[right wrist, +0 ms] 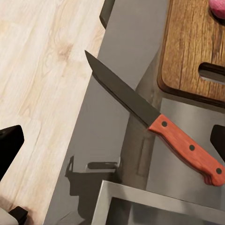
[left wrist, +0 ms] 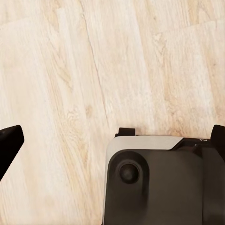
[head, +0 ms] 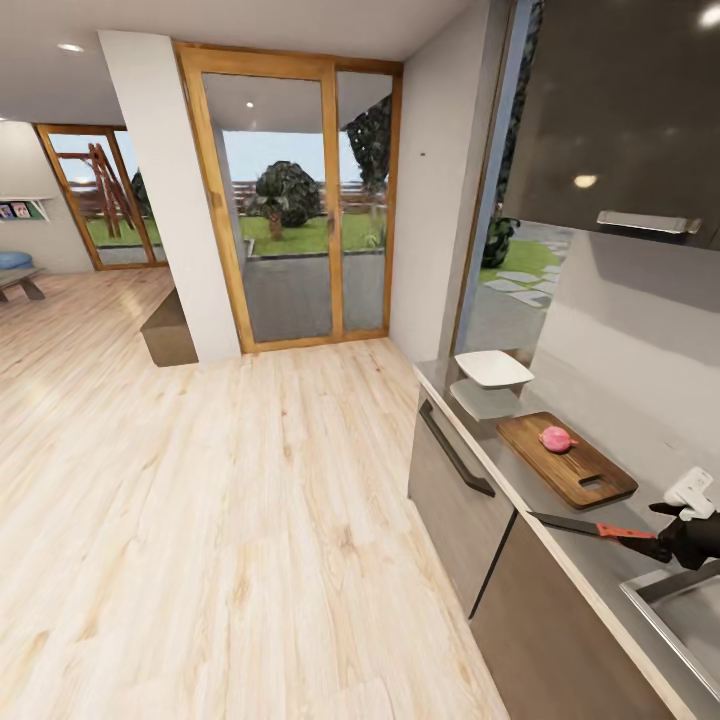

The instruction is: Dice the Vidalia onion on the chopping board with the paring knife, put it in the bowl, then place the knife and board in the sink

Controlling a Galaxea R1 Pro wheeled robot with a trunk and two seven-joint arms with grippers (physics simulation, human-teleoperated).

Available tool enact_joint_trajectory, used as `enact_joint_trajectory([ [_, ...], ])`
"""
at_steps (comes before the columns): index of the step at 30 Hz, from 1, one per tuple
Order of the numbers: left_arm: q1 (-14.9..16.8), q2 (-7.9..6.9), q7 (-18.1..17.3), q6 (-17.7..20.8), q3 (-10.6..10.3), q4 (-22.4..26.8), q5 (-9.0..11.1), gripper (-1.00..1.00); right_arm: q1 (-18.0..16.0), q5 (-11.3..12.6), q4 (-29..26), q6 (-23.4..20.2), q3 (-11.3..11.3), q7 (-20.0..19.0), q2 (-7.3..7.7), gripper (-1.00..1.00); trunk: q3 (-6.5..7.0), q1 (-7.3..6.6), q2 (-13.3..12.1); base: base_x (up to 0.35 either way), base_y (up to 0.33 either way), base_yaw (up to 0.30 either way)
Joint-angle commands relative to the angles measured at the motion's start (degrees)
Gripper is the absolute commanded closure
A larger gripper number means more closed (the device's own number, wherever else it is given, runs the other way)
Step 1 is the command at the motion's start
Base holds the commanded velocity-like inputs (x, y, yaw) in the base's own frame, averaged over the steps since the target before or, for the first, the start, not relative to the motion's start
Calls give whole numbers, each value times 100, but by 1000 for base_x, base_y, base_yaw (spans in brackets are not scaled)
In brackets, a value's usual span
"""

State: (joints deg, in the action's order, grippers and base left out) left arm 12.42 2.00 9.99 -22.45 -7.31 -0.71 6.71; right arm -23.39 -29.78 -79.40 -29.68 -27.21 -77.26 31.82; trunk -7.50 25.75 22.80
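The pinkish Vidalia onion (head: 557, 438) (right wrist: 218, 7) sits on the brown chopping board (head: 585, 478) (right wrist: 187, 47), which lies on the grey countertop (head: 600, 565) (right wrist: 187, 180). Beyond the board stands the white square bowl (head: 493, 368). The red-handled paring knife (head: 600, 527) (right wrist: 187, 145) points out over the counter's front edge. Its handle end lies close to one fingertip of my right gripper (head: 682, 535) (right wrist: 115, 143), whose fingers stand wide open. A corner of the steel sink (head: 685, 610) (right wrist: 154, 206) lies just past the knife. My left gripper (left wrist: 115, 140) hangs open over the floor.
Pale wood floor (head: 200, 500) spreads out to the left of the cabinets. A dark cabinet front with a bar handle (head: 455, 450) sits below the bowl. A glossy wall cabinet (head: 620, 110) hangs over the counter. Wood-framed glass doors (head: 290, 200) stand at the back. The robot's base (left wrist: 159, 183) is below the left gripper.
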Motion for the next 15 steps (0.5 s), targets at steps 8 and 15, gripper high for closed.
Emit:
enact_joint_trajectory([
  [8,6,2,12,-22,-51,-8,58,-100,-8,-28,-5,-56,-4,-43,-7,-100,-23,3,12,28,-80,0],
  [15,6,2,12,-23,-51,-8,58,-100,-8,-29,-5,-56,-4,-36,-9,-100,-24,3,12,50,-72,0],
])
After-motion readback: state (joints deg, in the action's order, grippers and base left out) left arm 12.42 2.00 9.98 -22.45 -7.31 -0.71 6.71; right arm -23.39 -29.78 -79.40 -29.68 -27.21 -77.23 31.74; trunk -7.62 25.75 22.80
